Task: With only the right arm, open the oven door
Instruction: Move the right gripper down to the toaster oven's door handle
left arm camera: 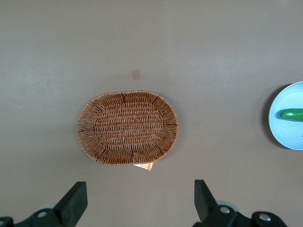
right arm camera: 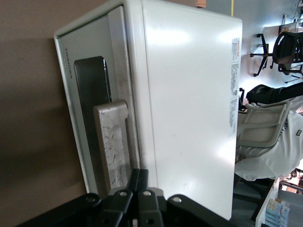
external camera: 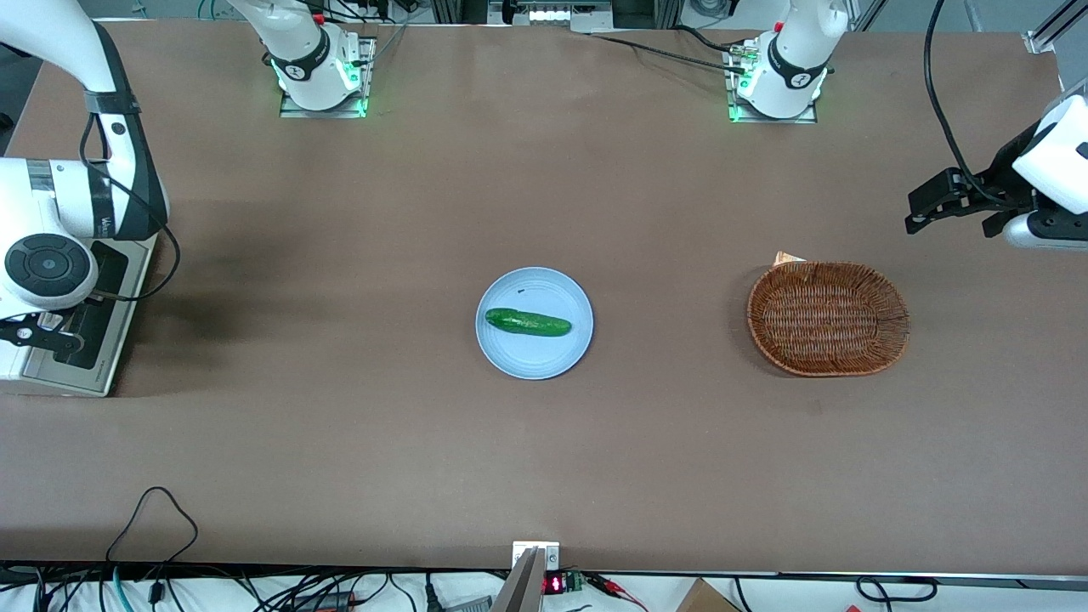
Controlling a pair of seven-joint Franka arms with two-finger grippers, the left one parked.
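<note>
Hiding part of the oven [external camera: 59, 374], the end effector [right arm camera: 139, 182] hovers over it.

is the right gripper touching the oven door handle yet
Cannot tell. In the right wrist view the gripper sits right at the end of the oven door handle, but neither contact nor a gap shows plainly.

Gripper [right arm camera: 138, 182] at oven [right arm camera: 189, 104] top edge, just above door [right arm camera: 87, 94] handle [right arm camera: 112, 142], fingers together. Oven at working arm's end of table [external camera: 340, 442]. Bare tabletop in front of door. Plate [external camera: 534, 357] with cucumber [external camera: 528, 322] mid-table, basket [external camera: 828, 318] toward parked arm's end, both well apart from oven
</note>
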